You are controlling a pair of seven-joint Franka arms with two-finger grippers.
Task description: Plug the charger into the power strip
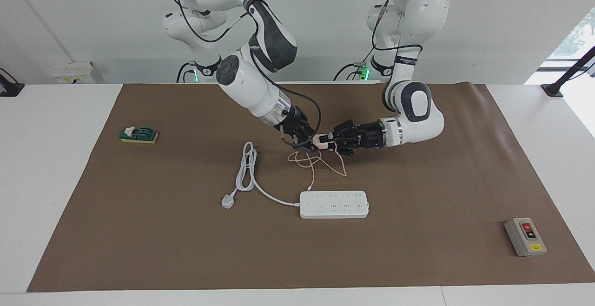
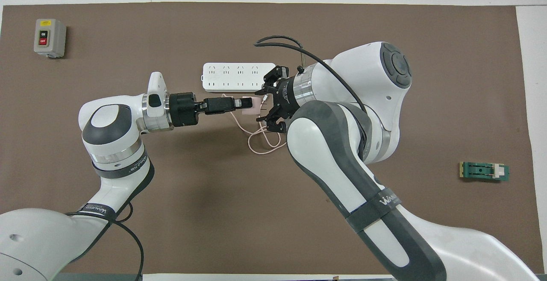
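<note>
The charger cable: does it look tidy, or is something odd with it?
Untidy. The charger is held up between the left gripper and right gripper, and its cable hangs in tangled loops onto the mat.

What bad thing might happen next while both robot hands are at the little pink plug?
The charger sits between the left gripper and right gripper, raised over the mat. If the hand-off grip is weak, it may drop. Its thin pink cable lies looped below and could snag or drag when carried toward the power strip.
</note>
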